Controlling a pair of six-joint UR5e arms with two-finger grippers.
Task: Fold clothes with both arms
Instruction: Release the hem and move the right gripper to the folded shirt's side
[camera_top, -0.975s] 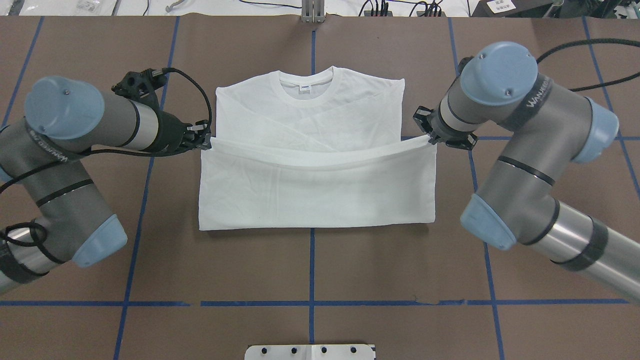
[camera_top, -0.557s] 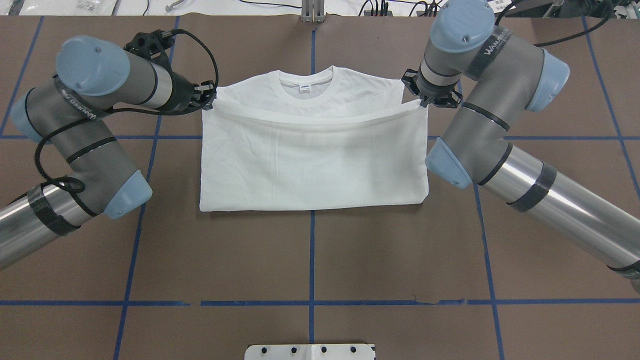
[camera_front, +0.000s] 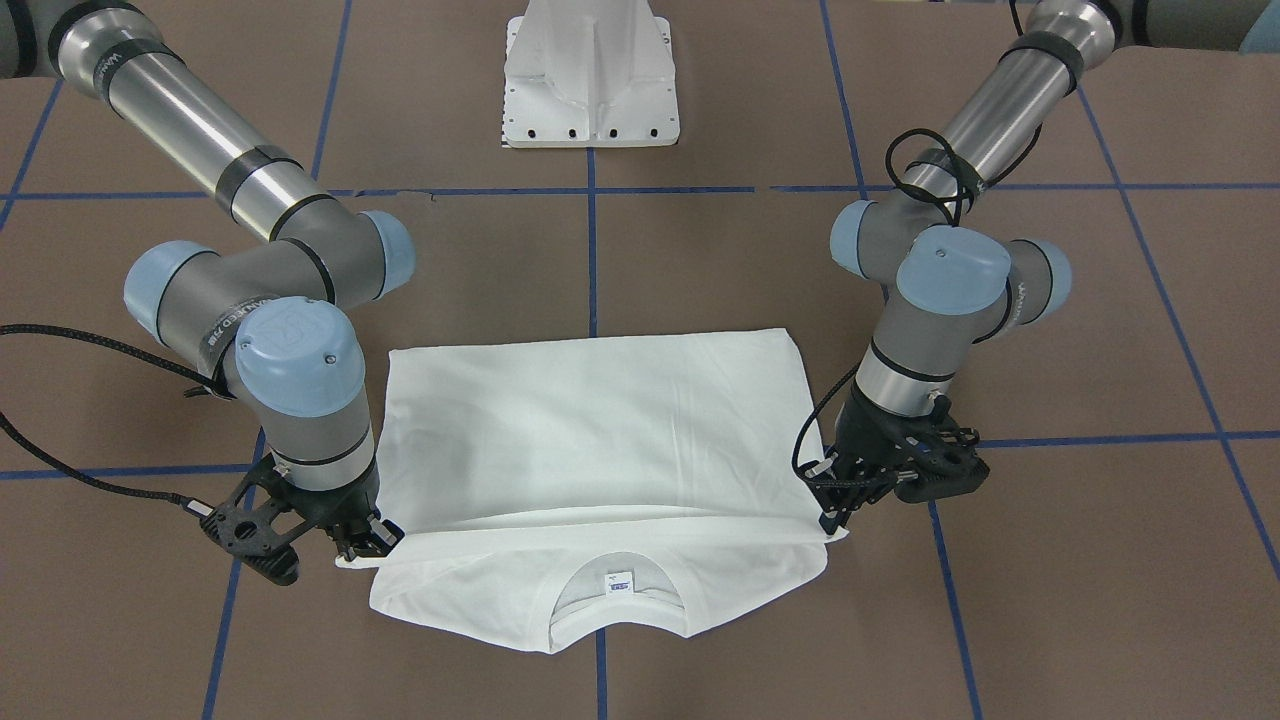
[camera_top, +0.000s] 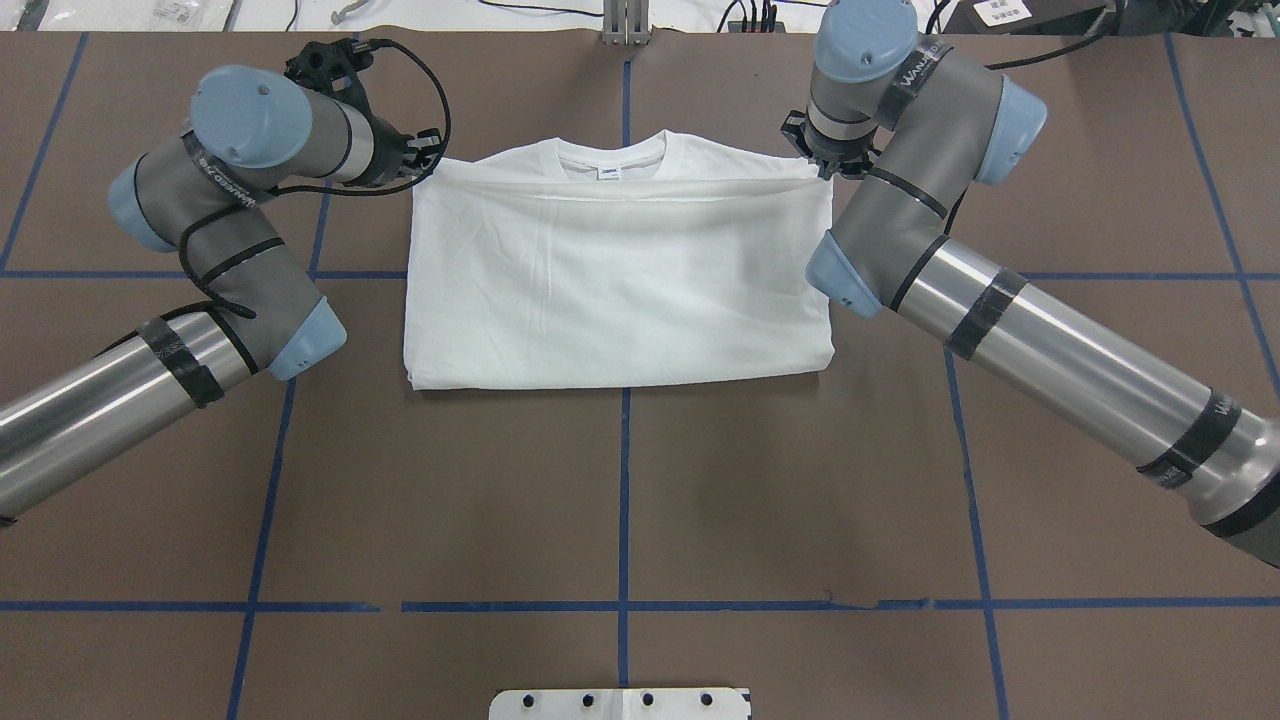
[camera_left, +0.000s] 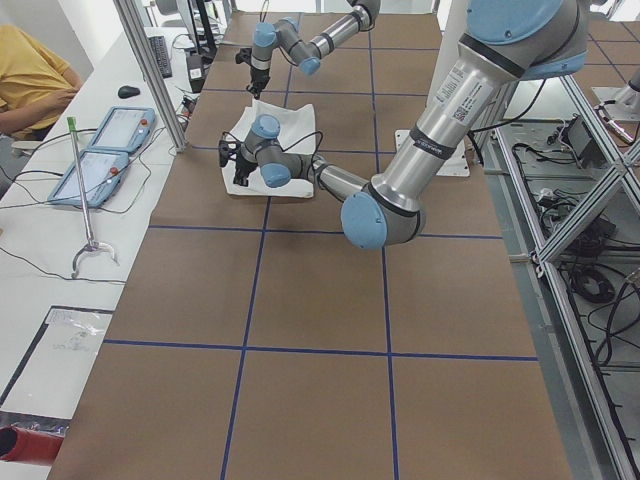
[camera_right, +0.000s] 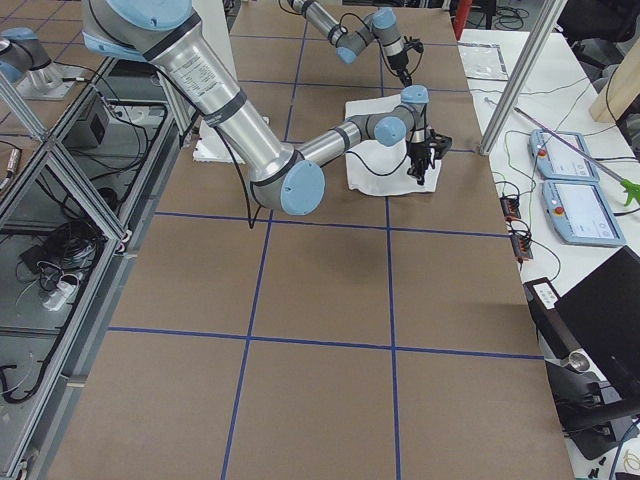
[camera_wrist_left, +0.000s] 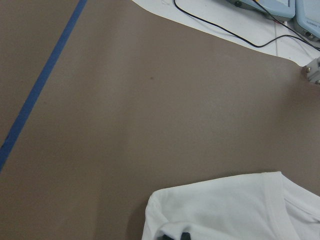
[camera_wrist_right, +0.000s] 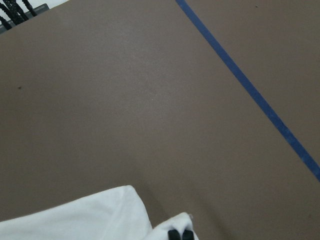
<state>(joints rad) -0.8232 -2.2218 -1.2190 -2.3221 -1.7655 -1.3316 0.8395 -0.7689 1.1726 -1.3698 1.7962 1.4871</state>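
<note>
holding the white shirt by two corners, both arms stretch out to the far side of the brown surface. the left pincer is pinched tight on one corner of the top layer of cloth, and the right pincer is pinched tight on the other corner. the shirt lies in the middle of the far half of the surface, folded over on itself, with the fold on the side near the robot. the edge held by the two pincers runs across from one to the other, just beside the collar. the collar and its small label peek out past that edge. in the view from across the surface both pincers are low down by the cloth, and the held edge casts a thin shadow on the layer under it. the right wrist camera shows black fingertips nipping a bit of white cloth at the bottom of its picture. blue tape lines cross the surface, and one runs under the middle of the shirt. a white metal base sits on the robot's side, well apart from the shirt.
</note>
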